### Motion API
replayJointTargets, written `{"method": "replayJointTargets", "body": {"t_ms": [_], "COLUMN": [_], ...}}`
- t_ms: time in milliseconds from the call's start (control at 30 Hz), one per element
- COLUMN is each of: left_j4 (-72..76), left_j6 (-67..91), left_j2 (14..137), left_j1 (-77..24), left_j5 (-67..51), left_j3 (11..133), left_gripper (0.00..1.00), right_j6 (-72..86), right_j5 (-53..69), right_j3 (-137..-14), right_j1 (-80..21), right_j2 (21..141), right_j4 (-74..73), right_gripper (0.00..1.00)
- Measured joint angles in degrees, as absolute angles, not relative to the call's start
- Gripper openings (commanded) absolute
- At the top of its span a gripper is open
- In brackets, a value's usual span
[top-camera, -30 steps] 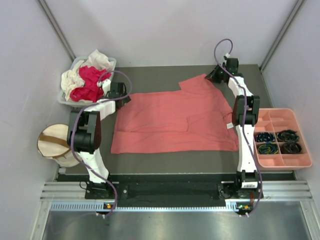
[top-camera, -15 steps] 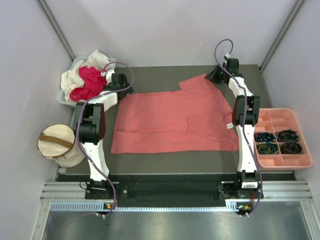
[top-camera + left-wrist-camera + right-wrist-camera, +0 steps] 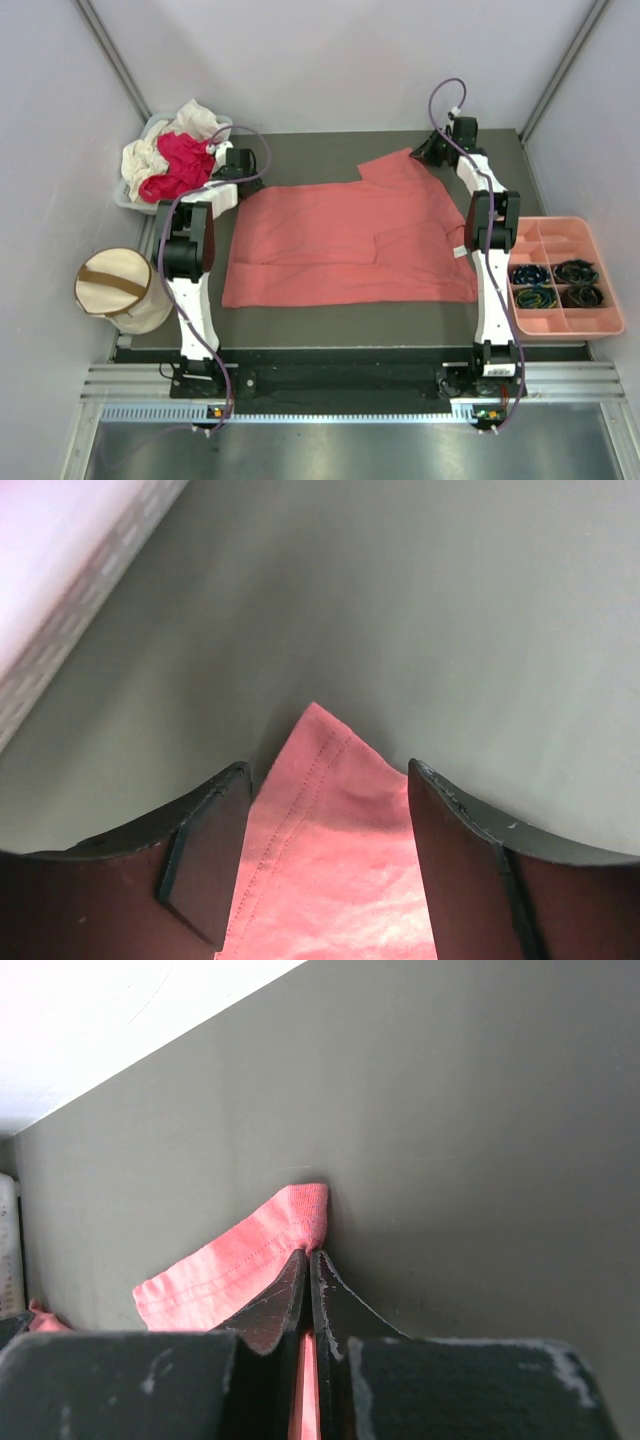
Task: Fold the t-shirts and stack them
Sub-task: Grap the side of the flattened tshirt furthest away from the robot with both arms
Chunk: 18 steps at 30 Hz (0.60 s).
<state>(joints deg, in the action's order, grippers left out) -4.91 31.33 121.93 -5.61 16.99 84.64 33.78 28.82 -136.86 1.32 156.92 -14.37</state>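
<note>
A large salmon-pink t-shirt (image 3: 350, 240) lies spread flat on the dark table. My left gripper (image 3: 243, 172) is open at the shirt's far left corner; in the left wrist view that corner (image 3: 330, 810) lies between the spread fingers (image 3: 205, 850). My right gripper (image 3: 430, 150) is shut on the shirt's far right sleeve hem (image 3: 255, 1250), pinching it at the table surface. A magenta-red shirt (image 3: 180, 165) and a cream-white shirt (image 3: 150, 150) are heaped in a grey basket (image 3: 130, 200) at the far left.
A cream drum-shaped fabric bin (image 3: 112, 290) with a brown strap stands left of the table. A salmon-pink plastic tray (image 3: 565, 275) with compartments holding dark coiled items sits at the right edge. Grey walls enclose the back and sides.
My left gripper has moved away from me, from beside the shirt's left edge up to its far left corner. The right arm and the shirt have not moved.
</note>
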Motion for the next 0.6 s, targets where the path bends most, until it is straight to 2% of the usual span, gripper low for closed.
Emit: {"method": "replayJointTargets", "body": {"t_ms": [600], "left_j4": [-5.4], "left_j6": [31.8], "left_j2": [122.5], "left_j1": [-4.2], "left_j5": [15.6], "left_j3": [86.6], "left_gripper": [0.56], "right_j6": [34.2], "right_j5": [29.2], "right_j3": [-136.5], "right_j1": [1.4], "right_j2": [156.9], "right_j4": [-13.6], "right_gripper": [0.0]}}
